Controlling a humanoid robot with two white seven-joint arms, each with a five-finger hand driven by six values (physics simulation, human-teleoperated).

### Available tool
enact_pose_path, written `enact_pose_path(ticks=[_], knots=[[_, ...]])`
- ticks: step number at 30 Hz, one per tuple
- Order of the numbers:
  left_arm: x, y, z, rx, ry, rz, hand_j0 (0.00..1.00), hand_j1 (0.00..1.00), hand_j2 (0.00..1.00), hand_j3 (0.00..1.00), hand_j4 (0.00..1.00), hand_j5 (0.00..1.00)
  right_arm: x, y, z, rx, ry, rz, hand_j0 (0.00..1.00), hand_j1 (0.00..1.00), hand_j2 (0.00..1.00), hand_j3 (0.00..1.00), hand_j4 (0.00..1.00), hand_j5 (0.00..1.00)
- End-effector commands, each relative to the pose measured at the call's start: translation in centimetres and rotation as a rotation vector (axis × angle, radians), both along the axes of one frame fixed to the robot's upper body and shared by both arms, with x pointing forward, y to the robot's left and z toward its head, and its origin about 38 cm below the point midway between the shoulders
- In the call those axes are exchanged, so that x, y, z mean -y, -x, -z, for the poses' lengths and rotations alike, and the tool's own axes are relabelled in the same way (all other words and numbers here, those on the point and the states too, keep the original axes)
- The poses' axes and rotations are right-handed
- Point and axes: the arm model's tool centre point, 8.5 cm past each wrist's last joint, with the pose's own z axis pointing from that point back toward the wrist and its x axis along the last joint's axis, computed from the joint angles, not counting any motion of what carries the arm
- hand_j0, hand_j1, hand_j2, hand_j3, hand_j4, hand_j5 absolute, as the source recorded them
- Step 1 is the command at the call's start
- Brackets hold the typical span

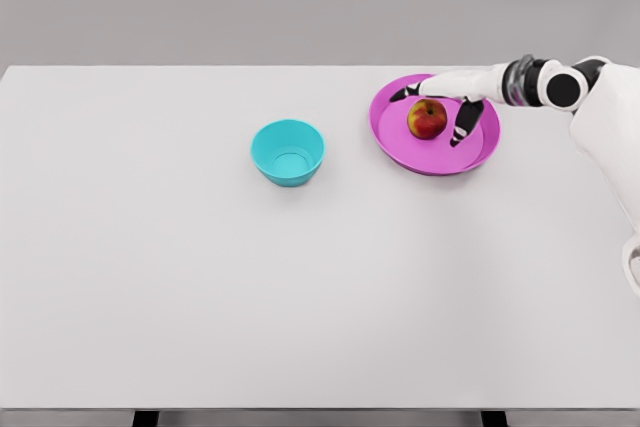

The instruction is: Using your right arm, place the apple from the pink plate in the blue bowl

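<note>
**Over the pink plate: the right hand stands around the apple**

On the white table point(150, 277), the pink plate point(395, 142) lies toward the far right part, and its far rim is close to the table's back edge. In front of the plate, toward the robot, the table surface is wide and bare up to the near edge. Left of the plate, the blue bowl point(288, 152) stands well apart from it, upright, with a free strip of table between the two. Nothing stands in this strip.

The right arm comes in from the right side, above the plate's far right rim. The right hand point(440, 102) is over the plate, with the fingers spread and pointing down. One dark-tipped finger is at the far left of the apple point(427, 120), another finger point(462, 127) is just beside the apple on the right. The hand is opened around the fruit; I cannot tell if any finger touches it, and it is not closed on it.

The apple, red with some yellow, rests on the plate, a little behind the plate's middle. The blue bowl holds nothing.
</note>
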Motion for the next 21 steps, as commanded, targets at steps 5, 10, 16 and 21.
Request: enact_pose_path(ticks=[5,10,16,21], knots=[[0.0,0.0,0.0,0.0,0.0,0.0,1.0,1.0,1.0,1.0,1.0,1.0,-0.95,-0.17,0.34,-0.014,-0.009,0.002,1.0,1.0,1.0,1.0,1.0,1.0],[0.0,0.0,0.0,0.0,0.0,0.0,1.0,1.0,1.0,1.0,1.0,1.0,-0.91,-0.28,0.45,-0.019,0.01,0.007,0.96,0.96,0.96,0.96,0.96,0.96],[0.0,0.0,0.0,0.0,0.0,0.0,1.0,1.0,1.0,1.0,1.0,1.0,-0.65,-0.26,0.56,-0.022,0.013,0.013,0.72,0.72,0.72,0.72,0.72,0.72],[0.0,0.0,0.0,0.0,0.0,0.0,1.0,1.0,1.0,1.0,1.0,1.0,-0.54,-0.18,0.89,-0.031,0.023,0.015,0.52,0.52,0.52,0.52,0.52,0.52]])
